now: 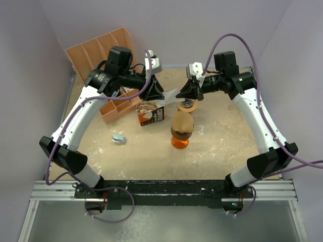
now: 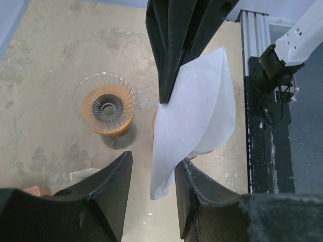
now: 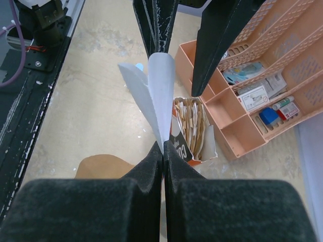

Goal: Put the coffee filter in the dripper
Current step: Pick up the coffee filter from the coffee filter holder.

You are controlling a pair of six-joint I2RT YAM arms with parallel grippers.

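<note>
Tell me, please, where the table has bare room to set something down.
Free: the table right of the brown-topped orange vessel, and the near strip between the blue object and the rail. Crowded: around the filter box, dripper and organizer.

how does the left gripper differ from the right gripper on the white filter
Jaws: the right gripper is shut, the left gripper open. Grip: the right gripper pinches the white filter at its edge; the left gripper only straddles its other end, not clamped. Both face each other on the same filter.
</note>
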